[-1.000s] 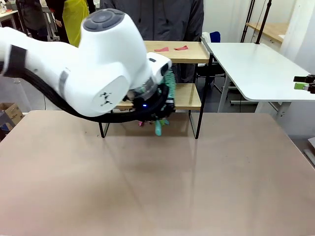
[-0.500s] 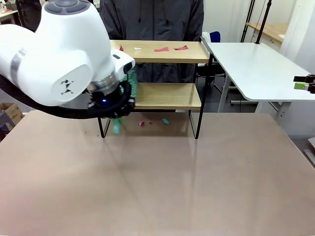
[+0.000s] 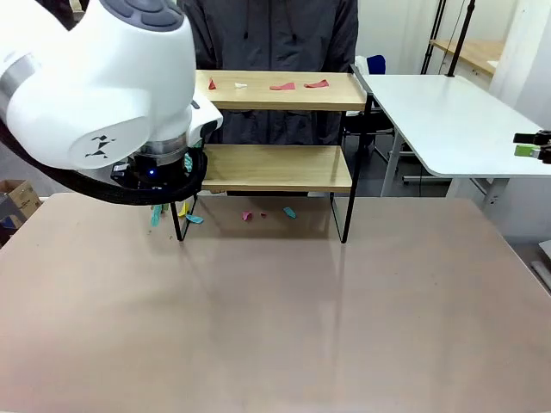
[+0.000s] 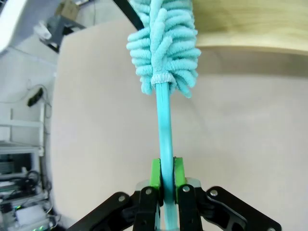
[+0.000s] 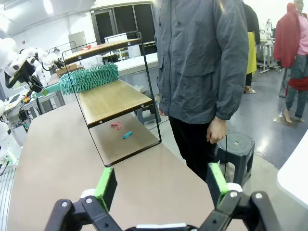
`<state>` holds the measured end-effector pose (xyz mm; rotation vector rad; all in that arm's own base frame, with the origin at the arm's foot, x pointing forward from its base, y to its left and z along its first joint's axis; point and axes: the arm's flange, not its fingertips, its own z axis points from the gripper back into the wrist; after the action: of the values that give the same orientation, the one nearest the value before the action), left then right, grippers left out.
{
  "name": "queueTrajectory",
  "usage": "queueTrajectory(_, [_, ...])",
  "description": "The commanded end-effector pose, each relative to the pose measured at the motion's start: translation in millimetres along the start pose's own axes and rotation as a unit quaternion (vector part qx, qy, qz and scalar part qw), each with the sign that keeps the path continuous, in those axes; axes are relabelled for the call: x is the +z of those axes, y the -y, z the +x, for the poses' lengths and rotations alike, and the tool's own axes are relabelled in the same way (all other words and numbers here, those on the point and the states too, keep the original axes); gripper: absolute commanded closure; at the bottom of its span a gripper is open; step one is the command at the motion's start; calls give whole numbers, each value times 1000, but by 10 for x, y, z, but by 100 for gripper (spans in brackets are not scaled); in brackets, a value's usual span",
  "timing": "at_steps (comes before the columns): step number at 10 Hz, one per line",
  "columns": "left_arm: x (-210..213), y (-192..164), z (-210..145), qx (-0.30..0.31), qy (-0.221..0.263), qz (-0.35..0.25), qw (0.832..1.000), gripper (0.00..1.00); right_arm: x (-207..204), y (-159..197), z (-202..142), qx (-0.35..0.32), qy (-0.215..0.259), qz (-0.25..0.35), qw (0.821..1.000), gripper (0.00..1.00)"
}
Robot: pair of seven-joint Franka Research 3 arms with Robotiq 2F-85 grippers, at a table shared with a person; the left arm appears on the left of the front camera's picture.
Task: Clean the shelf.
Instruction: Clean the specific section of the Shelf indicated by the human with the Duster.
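Note:
The shelf (image 3: 284, 167) stands at the table's far edge, two light wooden boards in a thin black frame. Red and white scraps (image 3: 281, 85) lie on its top board. My left gripper (image 4: 164, 173) is shut on the teal handle of a fluffy duster (image 4: 166, 43), whose head lies against the lower board's edge. In the front view the white left arm (image 3: 103, 95) covers the shelf's left end. From the side, the duster (image 5: 89, 78) rests on the lower board at that end. My right gripper (image 5: 161, 185) stands open, off to the right (image 3: 527, 144).
Pink and teal scraps (image 3: 289, 212) lie on the table under the shelf, more by its left leg (image 3: 195, 218). A person in a grey jacket (image 3: 275, 34) stands right behind the shelf. A white side table (image 3: 448, 120) is at the right.
My left arm has swept the duster leftward along the lower board, from its middle to its left end. The scraps under the shelf have come into view. The right gripper has not moved.

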<state>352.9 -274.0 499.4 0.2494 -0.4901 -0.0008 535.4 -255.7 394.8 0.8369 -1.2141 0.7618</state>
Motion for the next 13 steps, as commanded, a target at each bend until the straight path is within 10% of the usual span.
queueTrajectory(1, [189, 85, 6, 23, 32, -24, 999, 87, -11, -6, 25, 0, -2, 0, 1000, 0])
queueTrajectory(4, [128, 84, -9, 4, 12, -9, 1000, 87, -11, -6, 25, 0, -2, 0, 1000, 0])
queueTrajectory(7, [418, -198, -35, -41, 53, -161, 985, 87, -11, -6, 25, 0, -2, 0, 1000, 0])
queueTrajectory(13, [191, -833, -31, -218, 20, -377, 900, 87, -11, -6, 25, 0, -2, 0, 1000, 0])
